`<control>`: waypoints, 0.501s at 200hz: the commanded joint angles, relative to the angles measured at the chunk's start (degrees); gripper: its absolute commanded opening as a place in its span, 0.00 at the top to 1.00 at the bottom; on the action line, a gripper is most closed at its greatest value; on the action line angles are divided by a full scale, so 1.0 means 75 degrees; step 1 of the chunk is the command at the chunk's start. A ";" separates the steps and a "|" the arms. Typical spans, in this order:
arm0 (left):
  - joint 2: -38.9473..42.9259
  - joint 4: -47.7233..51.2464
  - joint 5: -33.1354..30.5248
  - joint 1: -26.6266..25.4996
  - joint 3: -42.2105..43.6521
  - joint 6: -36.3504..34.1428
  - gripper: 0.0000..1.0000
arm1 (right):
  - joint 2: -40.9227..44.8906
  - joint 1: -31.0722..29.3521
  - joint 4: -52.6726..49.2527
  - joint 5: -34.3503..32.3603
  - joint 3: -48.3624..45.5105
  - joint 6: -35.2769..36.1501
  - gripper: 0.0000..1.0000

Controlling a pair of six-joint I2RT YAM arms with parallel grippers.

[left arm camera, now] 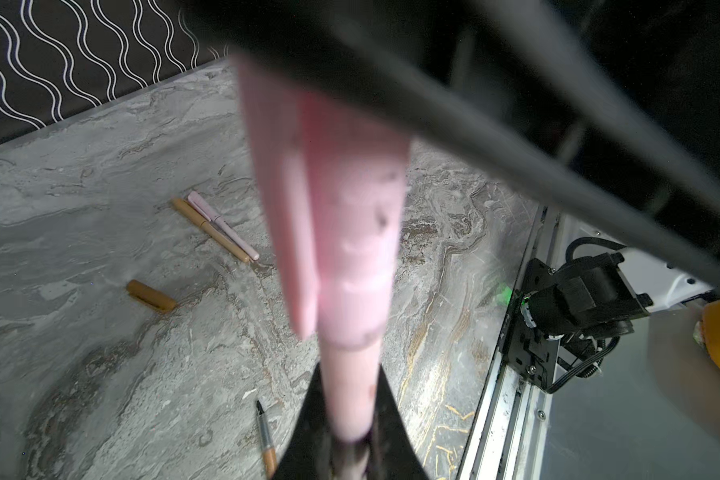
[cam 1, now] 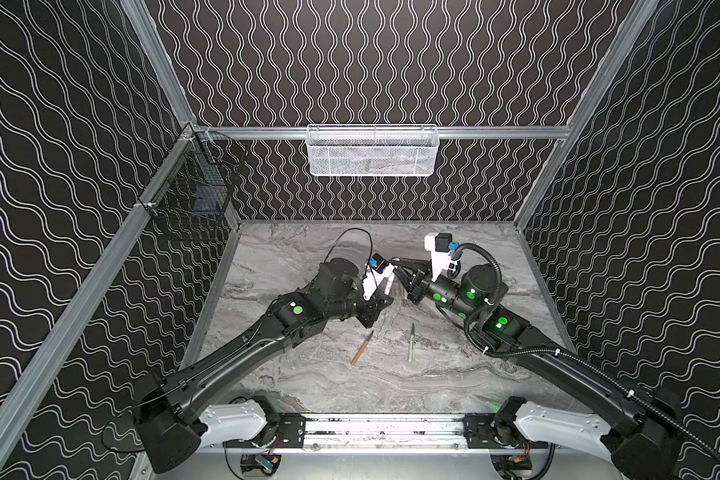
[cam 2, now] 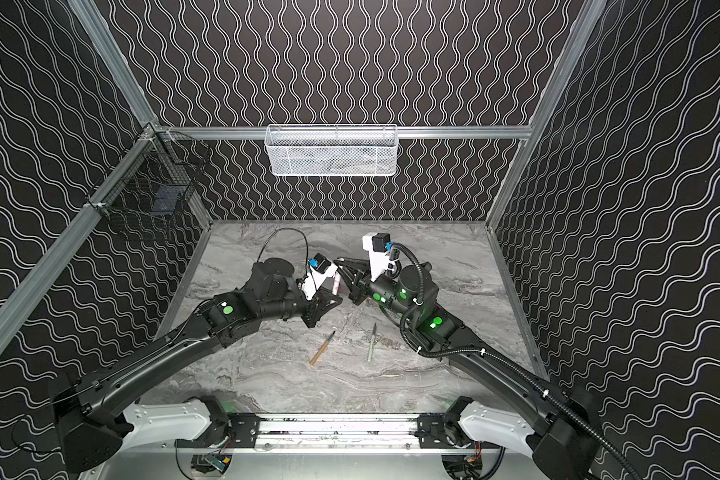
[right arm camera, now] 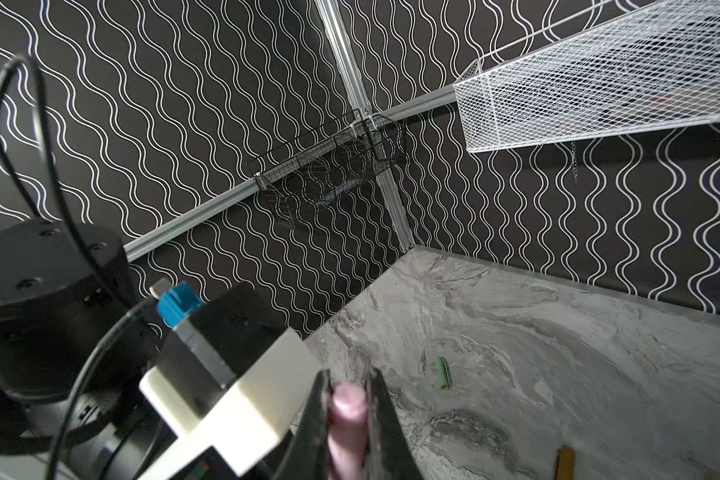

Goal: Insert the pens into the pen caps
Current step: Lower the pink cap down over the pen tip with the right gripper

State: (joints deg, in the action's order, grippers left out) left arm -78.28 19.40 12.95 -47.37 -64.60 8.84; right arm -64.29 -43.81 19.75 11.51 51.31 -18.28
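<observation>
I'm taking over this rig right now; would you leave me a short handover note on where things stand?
Left gripper: shut on the pink pen barrel.
Right gripper: shut on the pink cap, which sits over that pen's tip; full seating unclear.
Done: a capped tan-orange pen and a capped pink pen lie side by side on the table.
Left: the uncapped tan-orange pen and pale green pen; the tan-orange cap and green cap lie loose.

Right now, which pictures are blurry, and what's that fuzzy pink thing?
Left wrist view: the pink pen and pink cap sit close to the lens, badly blurred; the table behind is sharp. Right wrist view: cap end between the jaws soft. Both top views: crisp, evenly lit.
</observation>
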 commanded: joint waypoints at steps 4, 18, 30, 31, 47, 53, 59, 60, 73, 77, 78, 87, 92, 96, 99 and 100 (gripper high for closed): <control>-0.0010 -0.5076 0.0508 -0.0004 -0.0038 -0.0125 1.00 | -0.0084 -0.0091 -0.1893 0.0868 0.0132 0.0290 0.91; 0.0040 -0.5076 0.0606 -0.0010 0.0216 -0.0090 1.00 | -0.0117 -0.0091 -0.2002 0.0827 0.0318 0.0371 0.90; 0.0055 -0.5005 0.0759 -0.0004 0.0433 -0.0100 1.00 | -0.0183 -0.0088 -0.2138 0.0763 0.0542 0.0464 0.89; 0.0061 -0.4997 0.0782 -0.0002 0.0451 -0.0100 1.00 | -0.0188 -0.0082 -0.2157 0.0757 0.0565 0.0472 0.89; 0.0076 -0.4976 0.0988 -0.0011 0.0732 -0.0057 1.00 | -0.0305 -0.0082 -0.2349 0.0661 0.0968 0.0598 0.87; 0.0074 -0.5019 0.1029 -0.0011 0.0855 -0.0061 1.00 | -0.0349 -0.0088 -0.2432 0.0620 0.1121 0.0648 0.87; 0.0089 -0.5025 0.1057 -0.0013 0.0937 -0.0111 1.00 | -0.0397 -0.0088 -0.2517 0.0577 0.1267 0.0705 0.87; 0.0089 -0.5019 0.1060 -0.0012 0.0949 -0.0124 1.00 | -0.0407 -0.0088 -0.2528 0.0570 0.1285 0.0716 0.87; 0.0138 -0.4904 0.1066 -0.0012 0.1065 -0.0214 1.00 | -0.0490 -0.0088 -0.2675 0.0492 0.1533 0.0816 0.85; 0.0167 -0.4917 0.1063 -0.0016 0.1107 -0.0239 1.00 | -0.0517 -0.0088 -0.2718 0.0473 0.1614 0.0831 0.85; 0.0176 -0.4923 0.1068 -0.0014 0.1122 -0.0246 1.00 | -0.0531 -0.0088 -0.2728 0.0465 0.1628 0.0838 0.84; 0.0234 -0.4949 0.1043 -0.0013 0.1234 -0.0242 1.00 | -0.0565 -0.0087 -0.2827 0.0436 0.1784 0.0872 0.81; 0.0250 -0.5023 0.1039 -0.0016 0.1314 -0.0241 1.00 | -0.0577 -0.0088 -0.2888 0.0407 0.1877 0.0899 0.79; 0.0265 -0.5062 0.1056 -0.0015 0.1370 -0.0230 1.00 | -0.0580 -0.0087 -0.2927 0.0378 0.1940 0.0910 0.76; 0.0271 -0.5070 0.1060 -0.0012 0.1390 -0.0241 1.00 | -0.0574 -0.0088 -0.2957 0.0351 0.1975 0.0920 0.74; 0.0268 -0.5070 0.1061 -0.0012 0.1398 -0.0235 1.00 | -0.0577 -0.0082 -0.2959 0.0340 0.1985 0.0923 0.74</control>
State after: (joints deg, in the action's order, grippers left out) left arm -76.90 -5.04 15.18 -47.24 -55.22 10.28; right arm -67.72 -44.03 6.28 11.33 64.36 -11.62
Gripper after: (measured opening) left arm 0.112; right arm 0.208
